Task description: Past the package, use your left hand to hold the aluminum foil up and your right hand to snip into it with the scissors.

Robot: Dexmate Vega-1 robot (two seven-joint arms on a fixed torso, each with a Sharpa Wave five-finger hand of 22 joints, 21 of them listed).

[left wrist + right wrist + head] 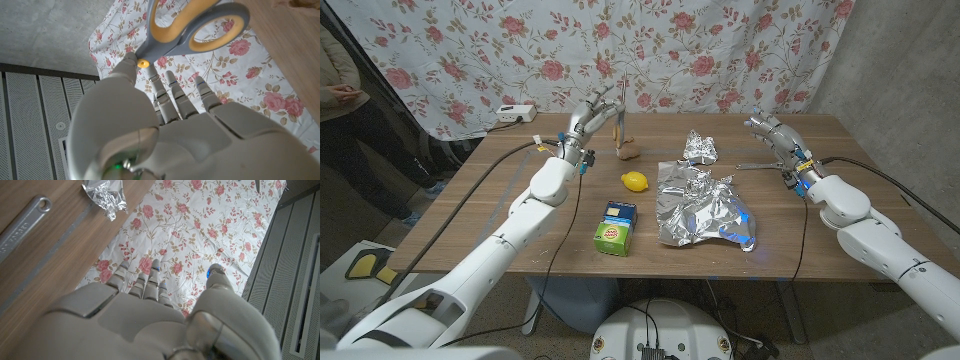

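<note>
Head view: the left hand (594,117) is raised in the upper middle of the frame, left of centre, and grasps the scissors (618,128), which hang with their handles pointing down toward a brown lump on the desk (490,205). From the left wrist view the scissors' yellow-and-grey handles (197,25) sit at the fingertips (131,64), against the flowered curtain (240,85). The right hand (772,133) is at the upper right, released, its fingers apart and grasping nothing. The aluminum foil (705,208) lies crumpled and spread on the desk at frame centre-right, with a smaller foil wad (699,148) above it. A yellow lemon (635,181) lies left of the foil, and the green-and-blue package (616,228) sits below the lemon. A metal wrench (22,226) lies on the desk in the right wrist view.
</note>
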